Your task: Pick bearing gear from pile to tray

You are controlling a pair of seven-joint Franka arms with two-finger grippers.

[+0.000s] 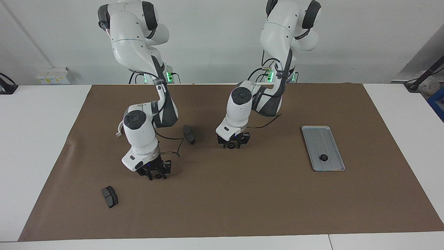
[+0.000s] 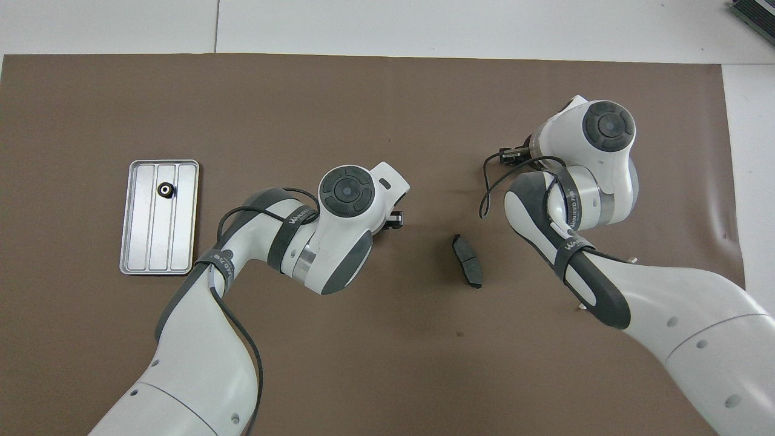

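Pad point(image 1: 110, 197) lies flat on the brown mat point(image 1: 242, 211) toward the right arm's end. It is the part farthest from the robots, clear of everything else.

Bracket point(image 1: 119, 131), the white half-ring, is nearer to the robots at the same end. Most of it is hidden by the right arm's wrist; only one end shows.

Right gripper point(image 1: 155, 174) points down at a slight tilt, tips at mat level. A small black gear point(image 1: 158, 176) sits right at its tips, on the mat. The jaws are around it, but I can't tell if they're clamped on it or just straddling it. In the overhead view the wrist covers the spot.

Second pad point(image 1: 189, 134) is on the mat between the two arms, nearer to the robots than that gear, touching nothing.

Left gripper point(image 1: 231, 144) is also down at the mat, tilted slightly, about mid-table. A second gear point(image 1: 230, 145) shows at its tips. Same story: I can't tell if the jaws grip it. From overhead only one black tip pokes out from under the wrist.

Tray point(image 1: 329, 137) sits on the mat toward the left arm's end, well apart from the left gripper, long side running away from the robots. A third gear point(image 1: 323, 158) lies in it, in the middle channel, in the half farther from the robots. White table point(image 1: 41, 139) shows around the mat.
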